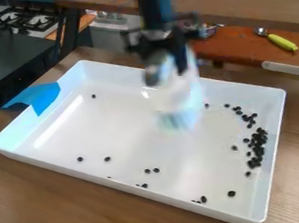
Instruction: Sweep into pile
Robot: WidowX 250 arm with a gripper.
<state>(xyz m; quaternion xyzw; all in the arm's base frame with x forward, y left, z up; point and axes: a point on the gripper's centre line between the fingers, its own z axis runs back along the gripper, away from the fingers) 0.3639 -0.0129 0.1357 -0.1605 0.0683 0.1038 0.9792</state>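
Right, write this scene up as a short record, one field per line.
surface: wooden table
container: white tray
contents: small black pieces
densest group: along the tray's right end in the picture
strays: a few near the front wall, one toward the far left
gripper: above the tray
below gripper: blurred pale object, kind unclear
tray's left end: blue sheet
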